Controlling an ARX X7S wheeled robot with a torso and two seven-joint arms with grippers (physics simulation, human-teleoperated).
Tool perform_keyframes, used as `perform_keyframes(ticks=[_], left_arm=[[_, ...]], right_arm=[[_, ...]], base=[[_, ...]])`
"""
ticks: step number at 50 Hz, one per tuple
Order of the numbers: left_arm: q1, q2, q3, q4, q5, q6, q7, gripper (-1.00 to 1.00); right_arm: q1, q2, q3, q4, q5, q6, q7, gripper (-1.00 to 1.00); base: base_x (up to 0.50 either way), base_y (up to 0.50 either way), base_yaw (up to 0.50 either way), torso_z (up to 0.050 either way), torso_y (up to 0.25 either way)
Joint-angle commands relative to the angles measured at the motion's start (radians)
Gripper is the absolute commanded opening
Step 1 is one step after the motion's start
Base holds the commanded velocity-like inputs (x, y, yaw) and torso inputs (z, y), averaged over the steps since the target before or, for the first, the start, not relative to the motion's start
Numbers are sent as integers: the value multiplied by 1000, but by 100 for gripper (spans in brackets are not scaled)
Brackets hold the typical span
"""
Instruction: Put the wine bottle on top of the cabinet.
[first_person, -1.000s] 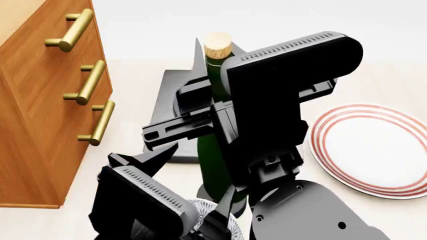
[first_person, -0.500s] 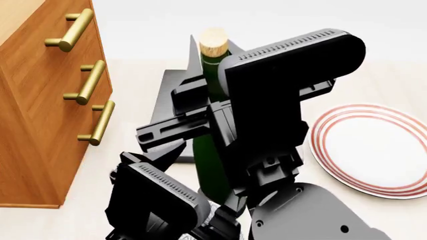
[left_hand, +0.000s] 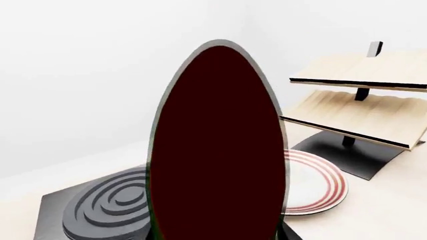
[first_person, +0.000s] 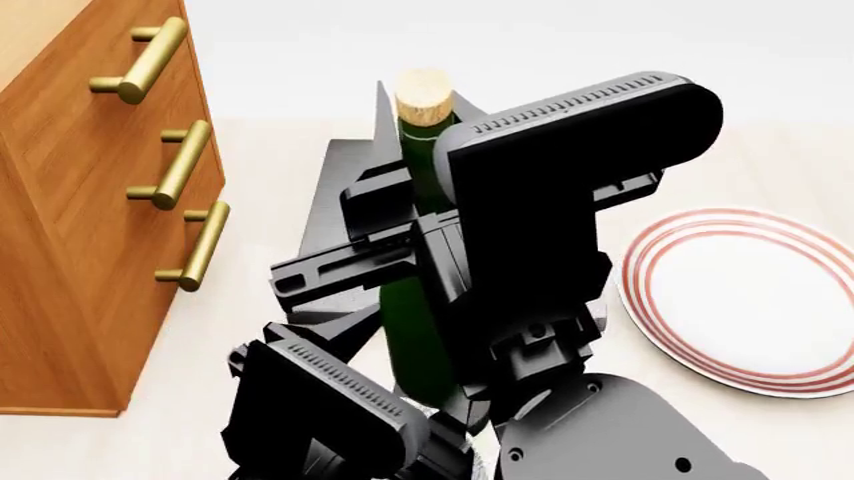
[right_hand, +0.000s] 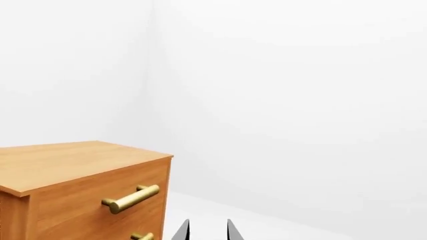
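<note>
Dark green glass stands near the middle of the head view: the wine bottle (first_person: 416, 290) is upright, its tan cork at upper centre, its body partly hidden by the black arms that fill the lower middle of the frame. The right hand (first_person: 350, 262) reaches across the bottle at mid-height with fingers pointing toward the left of the frame; it is not closed around the glass. The left hand (first_person: 314, 335) sits lower, at the bottom centre-left, close to the bottle's base, and I cannot tell how far it is open or whether it touches the bottle. In the left wrist view the bottle (left_hand: 217, 145) fills the centre as a very dark oval. The cabinet (first_person: 80, 200) fills the left side of the head view, its brass handles facing the bottle, and the bottle is beside it, not on its top. A white plate with red rings (first_person: 747, 295) lies on the pale desk (first_person: 267, 260) at the right, and a pale wooden rack (left_hand: 360, 105) shows in the left wrist view.
</note>
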Motion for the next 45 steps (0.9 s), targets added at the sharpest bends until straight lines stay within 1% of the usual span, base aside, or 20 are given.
perform_keyframes(ticks=[1, 11, 12, 27, 32, 39, 45], left_arm=[[10, 17, -20, 0, -27, 32, 32, -100], [5, 13, -21, 7, -32, 27, 26, -100], [7, 12, -21, 5, -31, 30, 27, -100], [-15, 5, -28, 14, -41, 12, 15, -100], [-41, 0, -41, 1, -45, 2, 13, -100], [-58, -8, -58, -7, -55, -8, 9, -100], [-69, -26, -77, -29, -56, -7, 8, -100]], right_arm=[[-7, -15, 31, -5, -43, -6, -21, -100], [-9, -17, 33, -7, -34, -12, -17, -100], [-9, -17, 32, -6, -34, -10, -16, 100], [-34, -8, 56, -78, 18, 21, 19, 100], [-79, 1, 105, -195, 86, 58, 71, 100], [-133, 13, 150, -297, 150, 79, 123, 100], [-150, 33, 267, -426, 327, 116, 254, 100]], base=[[0, 0, 0, 0, 0], [0, 0, 0, 0, 0], [0, 0, 0, 0, 10], [0, 0, 0, 1, 0], [0, 0, 0, 0, 2], [0, 0, 0, 0, 0], [0, 0, 0, 0, 2]])
